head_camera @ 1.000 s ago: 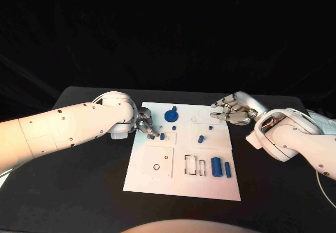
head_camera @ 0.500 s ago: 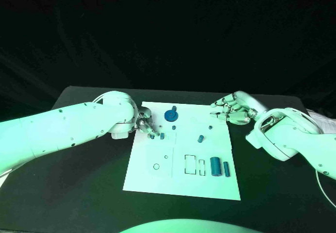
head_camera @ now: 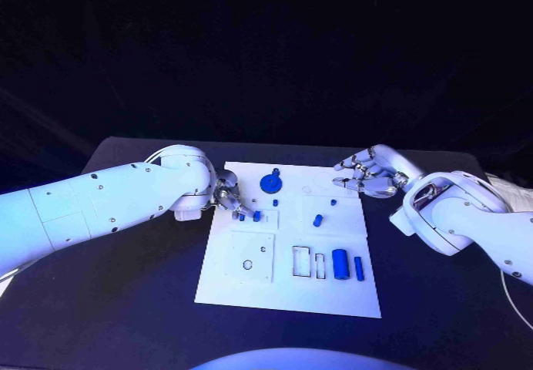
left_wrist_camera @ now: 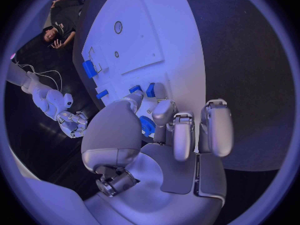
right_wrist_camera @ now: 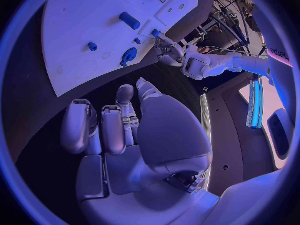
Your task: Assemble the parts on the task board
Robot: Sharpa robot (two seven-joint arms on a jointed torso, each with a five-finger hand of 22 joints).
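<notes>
Left robot hand (head_camera: 228, 196) pinches small blue part (head_camera: 241, 216) at task board (head_camera: 256, 289) left-centre; seating next. Right robot hand (head_camera: 363, 176) curled, empty.

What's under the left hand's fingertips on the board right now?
Small blue parts on the task board lie just off the left hand. Whether its fingertips pinch one is hidden.

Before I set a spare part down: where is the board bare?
The near edge of the task board, below the two blue cylinders, is bare. It is crowded at the far left by the left hand and small blue parts.
</notes>
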